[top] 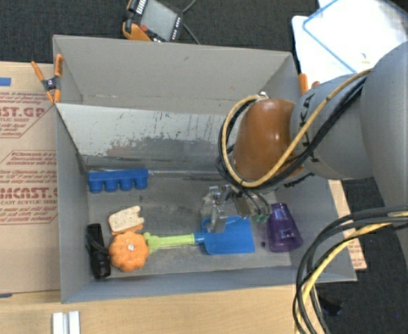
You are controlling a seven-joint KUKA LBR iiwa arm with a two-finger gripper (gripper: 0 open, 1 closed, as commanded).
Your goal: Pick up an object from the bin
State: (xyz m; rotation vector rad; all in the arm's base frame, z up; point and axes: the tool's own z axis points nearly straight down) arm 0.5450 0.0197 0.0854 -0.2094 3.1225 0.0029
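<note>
1. End effector. The gripper (216, 209) hangs low in the right half of the bin (155, 65), below the arm's orange-brown wrist cover (263, 139) and its looped cables. It sits directly over the far left corner of a blue scoop blade. The width of its opening cannot be determined from this view, and nothing can be confirmed as held. Whether it touches the blade cannot be determined either.

2. Target item. The toy shovel (230, 241) lies flat on the bin floor, near the front wall and right of centre. Its long axis runs left to right. The green handle (169, 241) points left and the blue blade points right.

3. Bin contents, all on the floor:
- A purple cup-like item (281, 229) lies tilted just right of the blade, apart from it.
- An orange toy pumpkin (128, 251) sits at the left end of the green handle, touching or nearly touching it.
- A tan bread-slice piece (126, 219) lies just beyond the pumpkin.
- A black oblong item (96, 250) lies against the pumpkin's left side, by the left wall.
- A blue studded block (118, 180) lies at the far left, well apart from the gripper.
</note>
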